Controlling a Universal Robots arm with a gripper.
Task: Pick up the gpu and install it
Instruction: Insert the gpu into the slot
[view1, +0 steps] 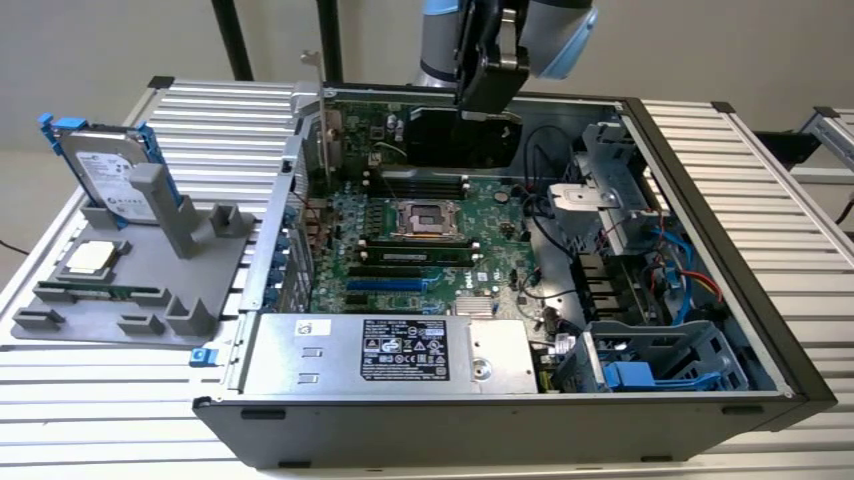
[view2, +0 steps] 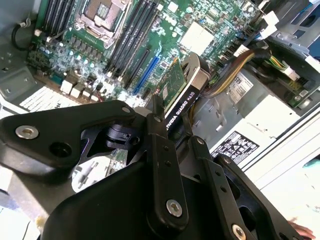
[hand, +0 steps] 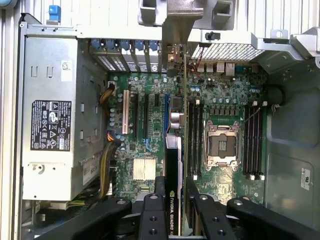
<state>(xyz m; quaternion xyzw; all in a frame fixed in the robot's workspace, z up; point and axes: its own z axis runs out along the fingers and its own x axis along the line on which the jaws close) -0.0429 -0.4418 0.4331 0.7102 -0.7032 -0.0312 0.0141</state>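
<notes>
gpu (hand: 173, 160) in hand (hand: 175, 186) — over motherboard (hand: 225, 100)

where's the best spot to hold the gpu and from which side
Grip the gpu by its upper long edge, from above, claw fingers on its two flat faces. It is thin and stands on edge over the motherboard, so this leaves the lower edge free for a slot.

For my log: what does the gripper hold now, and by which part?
The gripper pinches the thin flat green-and-black gpu card across its faces, at the long edge away from the green motherboard.
</notes>
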